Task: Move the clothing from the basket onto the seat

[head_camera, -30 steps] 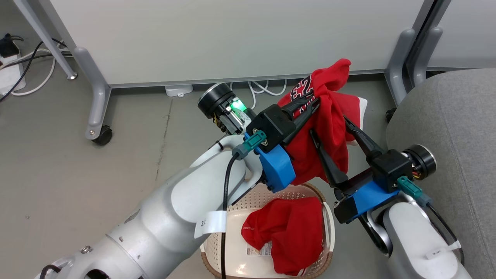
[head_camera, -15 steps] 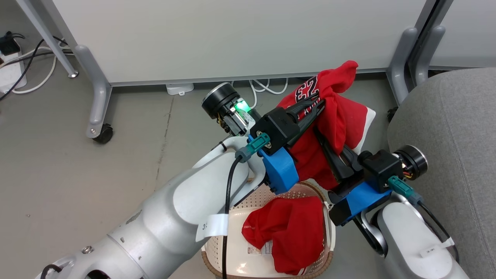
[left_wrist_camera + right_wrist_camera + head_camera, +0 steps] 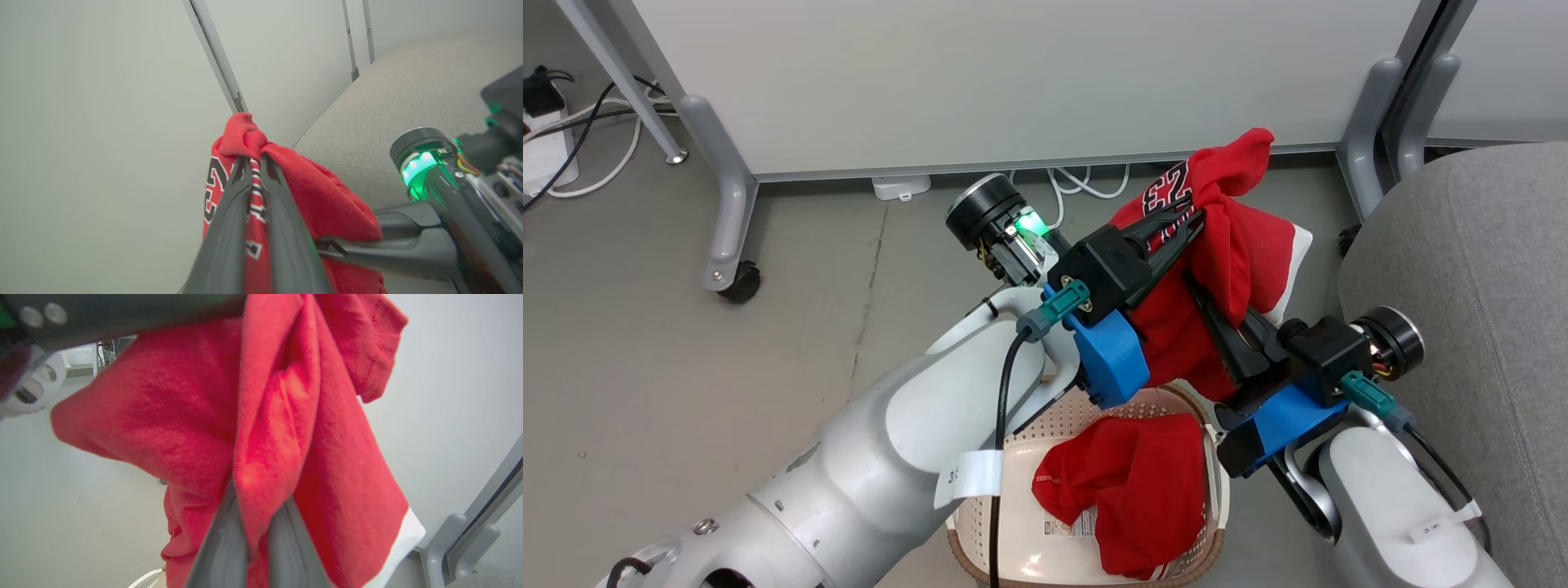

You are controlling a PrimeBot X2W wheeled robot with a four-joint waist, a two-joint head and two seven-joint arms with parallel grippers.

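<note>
Red soft-fabric jersey (image 3: 1245, 245) with white trim and a "23" print hangs bunched in the air. It is above the far right edge of the cream-white perforated plastic basket (image 3: 1086, 412) and just left of the large grey fabric couch (image 3: 1462, 261). The left gripper (image 3: 1183, 222) has its jaws pinched narrow on the jersey's upper fold, beside the number. The right gripper (image 3: 1229, 327) reaches in from the near right, its jaws clamped on a lower fold of the same jersey. A second red garment (image 3: 1143, 490) lies crumpled inside the basket, which stands on the grey floor (image 3: 645, 367). A white partition panel (image 3: 1013, 82) on grey legs stands at the far side.
</note>
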